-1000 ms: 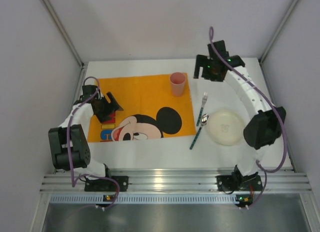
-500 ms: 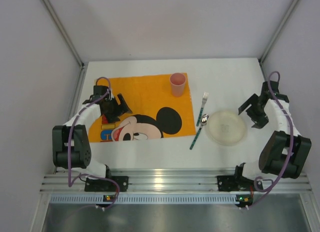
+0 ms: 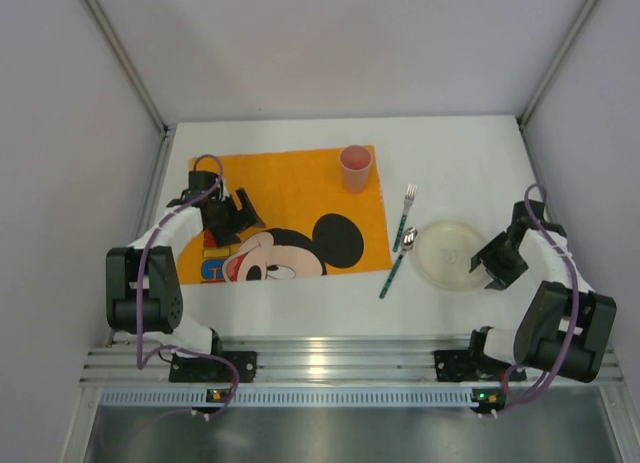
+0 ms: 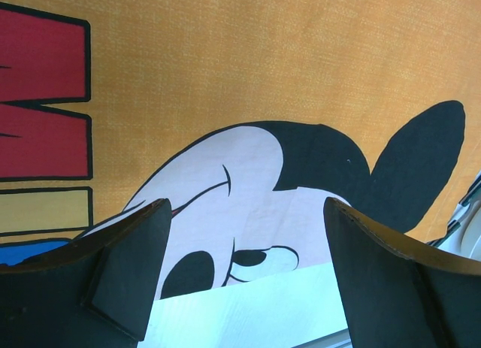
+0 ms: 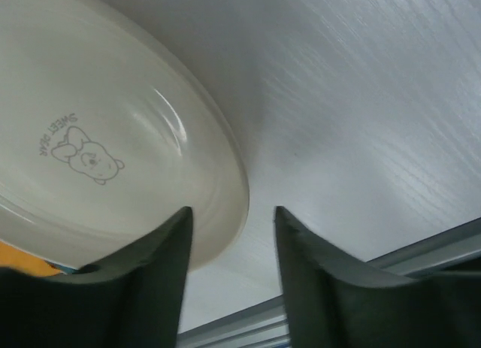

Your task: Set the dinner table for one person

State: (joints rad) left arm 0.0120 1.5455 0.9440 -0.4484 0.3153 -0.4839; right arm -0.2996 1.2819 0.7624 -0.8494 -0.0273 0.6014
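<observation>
Dinner table is seen as a broad white surface. An orange placemat is spread on its left half, and a pink cup is stood at the placemat's far right corner. A fork and a spoon are laid just off the placemat's right edge. A pale plate is set just beside them on the bare surface.

The plate is judged to be unplaced as yet, since a setting would normally have it on the placemat. That would explain why the right claw is held low at the plate's right rim. In the right wrist view the rim is seen running between the claw's fingers, which are set at a middling gap. No pinch on the rim can be made out.

The left claw is held wide and empty, low over the placemat's printed face, perhaps to steady it.

The surface lies directly under the right claw, bare on the side away from the plate, with the aluminium rail at its near edge. Under the left claw it is covered by the placemat and shows only past the near hem.
</observation>
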